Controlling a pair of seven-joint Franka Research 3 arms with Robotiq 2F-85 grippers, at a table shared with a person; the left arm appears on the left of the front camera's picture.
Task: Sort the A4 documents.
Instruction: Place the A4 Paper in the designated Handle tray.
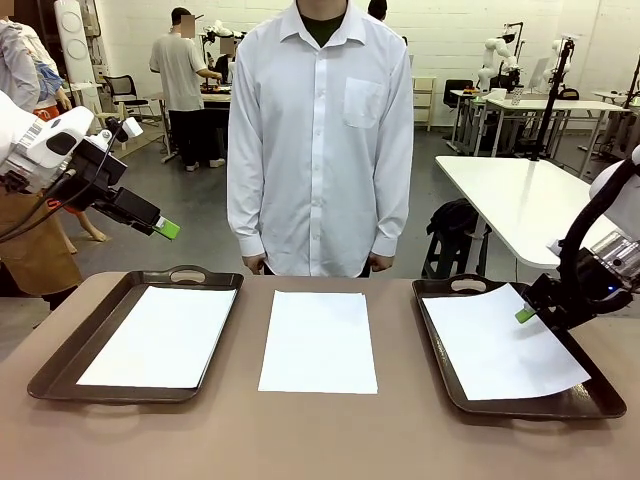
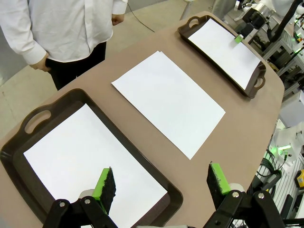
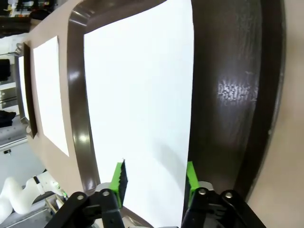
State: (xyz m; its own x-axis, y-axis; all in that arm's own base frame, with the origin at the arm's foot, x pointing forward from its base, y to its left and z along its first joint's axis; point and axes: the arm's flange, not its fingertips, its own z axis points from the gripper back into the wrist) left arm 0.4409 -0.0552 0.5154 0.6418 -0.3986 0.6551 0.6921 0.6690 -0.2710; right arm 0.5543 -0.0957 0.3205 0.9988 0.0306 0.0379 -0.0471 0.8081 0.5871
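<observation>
Right wrist view, right gripper [image 3: 154, 168]: green-padded fingers apart, low over right sheet [image 3: 142, 95], at its edge.
Right arm: bent down over right tray [image 3: 228, 95].
Right tray: dark brown, glossy, handled; thin white sheet lies skewed inside.
Left gripper [image 2: 160, 172]: fingers apart, raised, well left of right tray.
Other A4 documents: middle sheet [image 1: 318, 340] flat on tan table [image 1: 320, 440], left of right tray; left sheet [image 1: 160, 335] farther left, in left tray [image 1: 60, 370].

The brown table [image 1: 320, 440] bears a dark brown handled left tray [image 1: 90, 340], a plain white A4 paper sheet [image 1: 318, 342], and a matching right tray [image 1: 530, 407].
</observation>
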